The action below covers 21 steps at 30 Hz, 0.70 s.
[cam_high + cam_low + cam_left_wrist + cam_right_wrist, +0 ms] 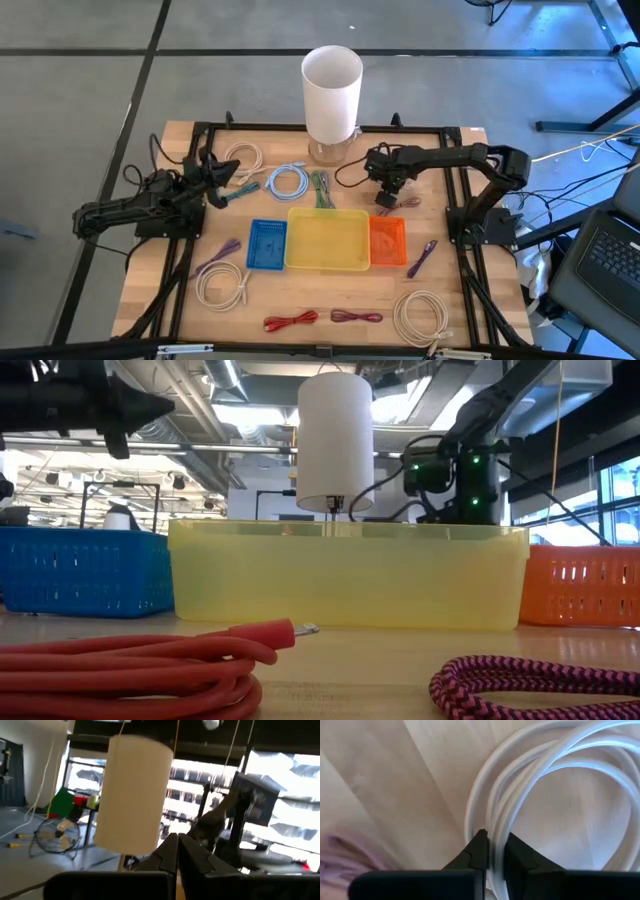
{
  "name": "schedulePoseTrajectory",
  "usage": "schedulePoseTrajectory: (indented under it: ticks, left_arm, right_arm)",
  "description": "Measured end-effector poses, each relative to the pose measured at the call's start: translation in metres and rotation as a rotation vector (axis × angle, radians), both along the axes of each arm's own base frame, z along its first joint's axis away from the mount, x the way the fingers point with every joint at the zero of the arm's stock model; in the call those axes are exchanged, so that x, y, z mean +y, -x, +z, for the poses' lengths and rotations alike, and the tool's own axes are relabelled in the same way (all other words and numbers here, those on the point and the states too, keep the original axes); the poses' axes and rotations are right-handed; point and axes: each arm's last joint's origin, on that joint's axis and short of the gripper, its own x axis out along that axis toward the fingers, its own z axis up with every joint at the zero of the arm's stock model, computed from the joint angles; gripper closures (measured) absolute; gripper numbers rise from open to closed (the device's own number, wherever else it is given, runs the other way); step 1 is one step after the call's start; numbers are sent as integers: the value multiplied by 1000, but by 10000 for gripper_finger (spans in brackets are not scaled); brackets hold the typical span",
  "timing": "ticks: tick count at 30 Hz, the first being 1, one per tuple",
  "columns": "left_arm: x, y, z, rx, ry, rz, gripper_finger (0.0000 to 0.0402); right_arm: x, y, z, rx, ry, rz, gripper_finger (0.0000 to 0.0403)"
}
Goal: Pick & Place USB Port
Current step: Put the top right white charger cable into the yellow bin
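A wooden table seen from above, with a yellow tray (327, 238) at its centre as the reference for everything else. Well off the tray's far left corner, the left gripper (222, 172) is raised above the table; its wrist view shows the two dark fingers (170, 851) pressed together with nothing between them. Just beyond that gripper lies a cream cable coil (243, 155). A blue basket (267, 243) touches the tray's left side, with a purple cable (218, 255) and another white coil (222, 287) further left and nearer the front edge. Behind the tray sit a light blue coil (288, 182) and a green cable (320, 188), and further back stands a tall white cylinder (331, 90). In front of the tray lie a red cable (290, 321) and a maroon cable (356, 317). An orange basket (387, 241) touches the tray's right side. Just behind that basket, off the tray's far right corner, the right gripper (385, 195) is down at the table — in its wrist view the jaws are drawn in to a narrow gap, pinching strands of a white cable (560, 760) that lies coiled flat on the wood. From above, the gripper hides this cable. Right of the orange basket lies a second purple cable (421, 257), and a large white coil (420, 315) sits near the table's front right corner.
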Motion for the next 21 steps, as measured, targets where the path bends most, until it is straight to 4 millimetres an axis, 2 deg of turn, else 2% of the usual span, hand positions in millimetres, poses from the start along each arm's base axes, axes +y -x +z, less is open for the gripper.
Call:
schedulePoseTrajectory:
  ticks: [5, 7, 12, 17, 21]
  left_arm:
    - [-1, 0, 1, 8, -50, -10, 400]
    - [-1, 0, 1, 9, -55, -8, 400]
    - [-1, 0, 2, -10, -29, -46, 396]
    - [-2, 0, 2, -10, -32, -61, 399]
    - [-1, 0, 2, -12, -24, -41, 401]
  right_arm:
    - [11, 0, 16, -2, 91, 63, 370]
    - [14, 0, 31, -19, 129, 70, 370]
    - [28, 0, 80, -61, 131, 25, 370]
    - [61, -4, 124, -261, -3, 99, 370]
    - [96, -8, 146, -432, -100, 167, 370]
